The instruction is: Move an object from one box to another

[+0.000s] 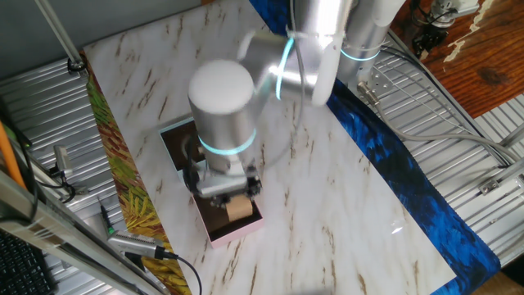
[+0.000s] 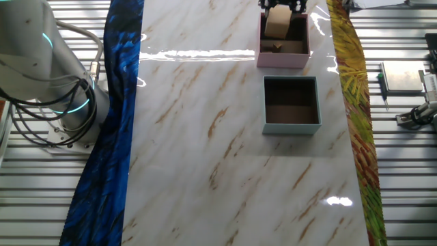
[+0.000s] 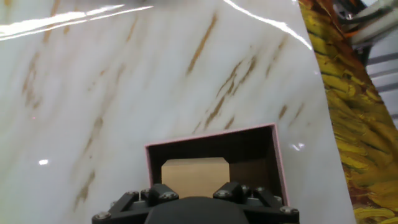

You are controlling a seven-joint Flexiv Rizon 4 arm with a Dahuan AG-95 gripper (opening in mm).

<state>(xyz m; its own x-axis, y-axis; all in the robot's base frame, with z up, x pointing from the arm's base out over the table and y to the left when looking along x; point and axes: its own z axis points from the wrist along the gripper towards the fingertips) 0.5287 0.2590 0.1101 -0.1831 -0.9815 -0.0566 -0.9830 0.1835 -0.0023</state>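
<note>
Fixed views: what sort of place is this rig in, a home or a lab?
Most likely a lab or test bench. A marble-patterned white tabletop sits on ribbed metal framing, the silver robot arm's base trails loose cables, and only a pink-walled square box and a light-blue-walled square box are set out.

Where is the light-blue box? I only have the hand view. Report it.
Observer: The light-blue box sits beside the pink box, with a narrow gap between them, outside your frame.
Operator: Report its contents.
Observer: Nothing lies in it; only its dark brown inside shows.
Operator: Report the fingers.
Observer: The fingers hang over the tan block inside the pink box. I cannot tell whether they are open or shut.
</note>
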